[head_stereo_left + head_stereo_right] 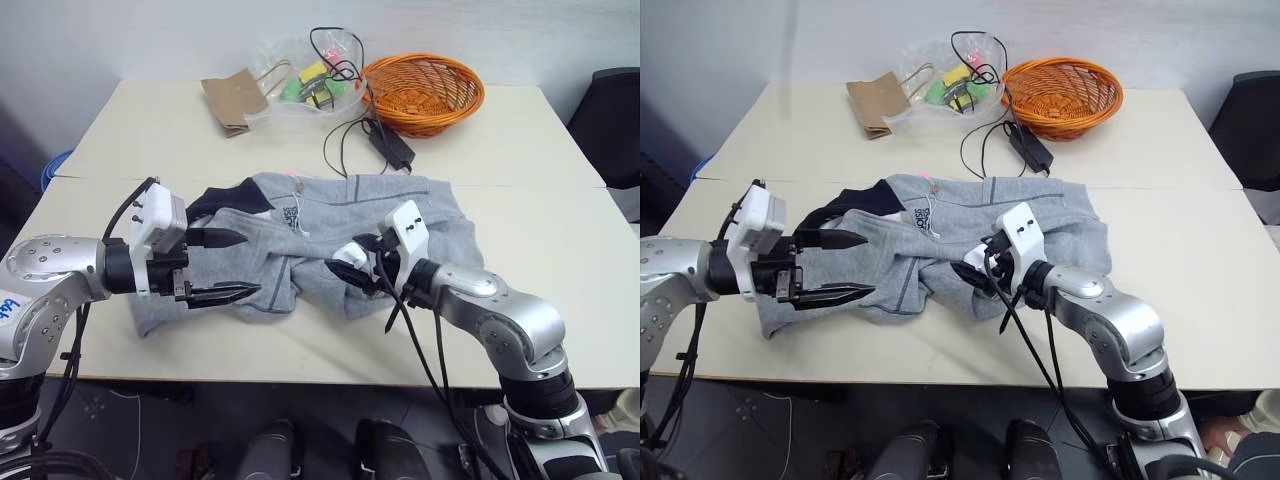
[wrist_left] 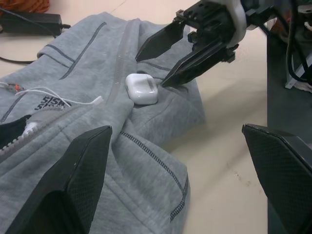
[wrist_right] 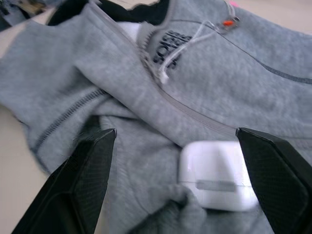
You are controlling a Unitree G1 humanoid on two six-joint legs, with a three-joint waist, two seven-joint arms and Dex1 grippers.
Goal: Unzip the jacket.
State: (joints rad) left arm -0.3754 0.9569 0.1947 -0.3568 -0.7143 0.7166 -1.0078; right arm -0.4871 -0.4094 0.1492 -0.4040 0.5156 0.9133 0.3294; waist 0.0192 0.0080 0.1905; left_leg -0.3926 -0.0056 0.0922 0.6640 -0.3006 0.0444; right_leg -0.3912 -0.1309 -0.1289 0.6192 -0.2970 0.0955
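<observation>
We see a pale cream table, made of two tops pushed together with a seam running across between them, standing before a plain light wall. The jacket lies crumpled on the near top, roughly at its middle, its dark collar lining turned toward the left arm and a small black print showing on the chest. A small white case rests on the grey fabric beside the zip line. The left gripper hangs over the jacket's left part with its two black fingers spread wide, holding nothing. The right gripper is over the jacket's near right folds, just beside the white case, and its fingers stand apart, holding nothing. On the far top we find an orange wicker basket, a brown paper bag, a clear plastic bag with coloured bits inside, and a black power adapter with its cable. A dark chair stands past the table's right edge.
</observation>
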